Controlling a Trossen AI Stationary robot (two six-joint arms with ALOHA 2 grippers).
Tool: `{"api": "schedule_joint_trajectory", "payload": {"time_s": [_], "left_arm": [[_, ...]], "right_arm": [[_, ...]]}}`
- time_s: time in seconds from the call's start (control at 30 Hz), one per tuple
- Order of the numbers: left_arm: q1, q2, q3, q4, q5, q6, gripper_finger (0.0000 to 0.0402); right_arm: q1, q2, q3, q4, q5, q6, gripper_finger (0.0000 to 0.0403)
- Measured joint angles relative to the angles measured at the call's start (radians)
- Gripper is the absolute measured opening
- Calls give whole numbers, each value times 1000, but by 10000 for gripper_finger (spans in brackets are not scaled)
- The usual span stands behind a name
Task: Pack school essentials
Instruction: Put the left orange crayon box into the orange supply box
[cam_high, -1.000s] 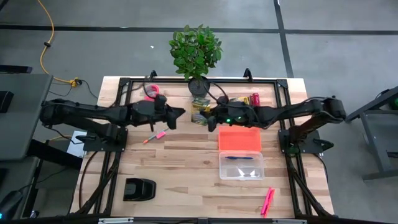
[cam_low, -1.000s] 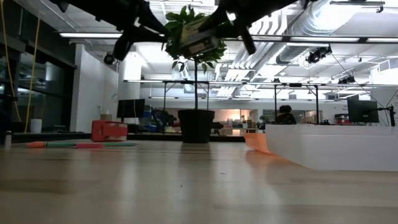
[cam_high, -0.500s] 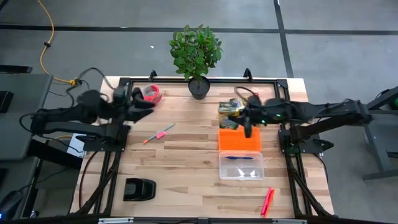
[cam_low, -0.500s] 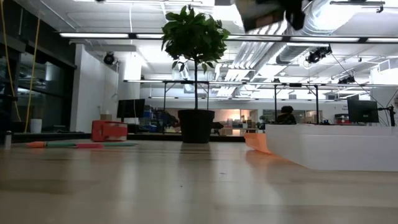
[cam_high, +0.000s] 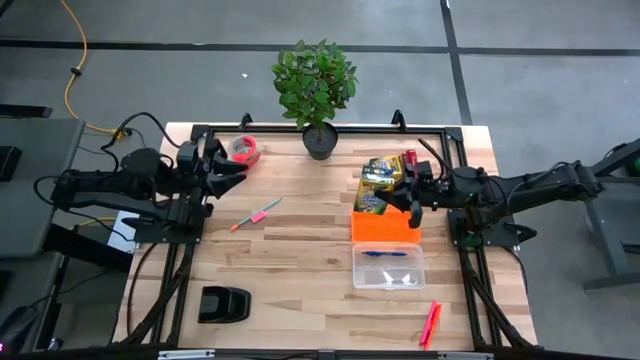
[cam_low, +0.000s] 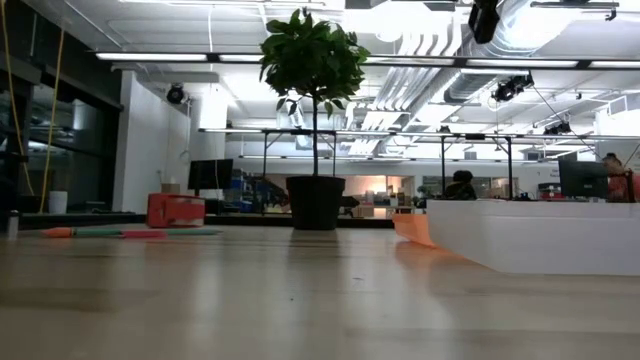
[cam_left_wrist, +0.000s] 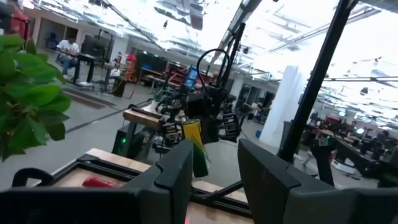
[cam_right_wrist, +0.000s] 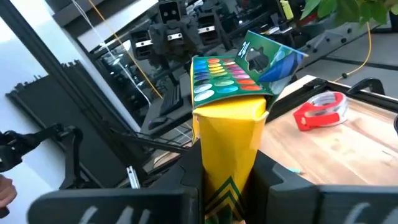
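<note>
While the right claw (cam_high: 408, 193) hangs over the back edge of the orange tray (cam_high: 395, 228), it is clamped on a yellow-and-green crayon box (cam_high: 378, 190); the right wrist view shows both fingers pressed against the box's yellow sides (cam_right_wrist: 231, 140), flap end up. A second crayon box (cam_high: 382, 167) sits just behind it, near the red cylinder (cam_high: 410, 159) at the bench's back right. In front of the orange tray lies a clear plastic case (cam_high: 388, 266) with a thin blue pen (cam_high: 384, 254) inside. Pink markers (cam_high: 431, 323) lie near the front right edge of the bench (cam_high: 300, 260). A teal pencil with an orange end (cam_high: 255, 215) lies beside a small pink block on the left half, well apart from the tray. The left claw (cam_high: 232, 171) waits at the back left, just beside the red tape roll (cam_high: 246, 150), fingers parted with nothing between them, as the left wrist view shows (cam_left_wrist: 214, 168). A potted plant (cam_high: 316, 88) stands at back centre between the two arms. A black object (cam_high: 224, 304) sits at the front left.
</note>
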Motion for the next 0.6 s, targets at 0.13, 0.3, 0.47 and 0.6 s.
{"api": "schedule_joint_trajectory", "payload": {"time_s": [0.13, 0.3, 0.47, 0.6], "left_arm": [[0, 11, -1, 0, 0, -20, 116], [0, 25, -1, 0, 0, -22, 115], [1, 37, -1, 0, -1, -22, 115], [1, 42, -1, -1, -1, -22, 115]], "right_arm": [[-6, -5, 2, -29, -4, 84, 47], [31, 4, 3, -261, -105, 328, 47], [193, 43, 2, -544, -120, 557, 47], [349, 63, 2, -708, -46, 772, 47]]}}
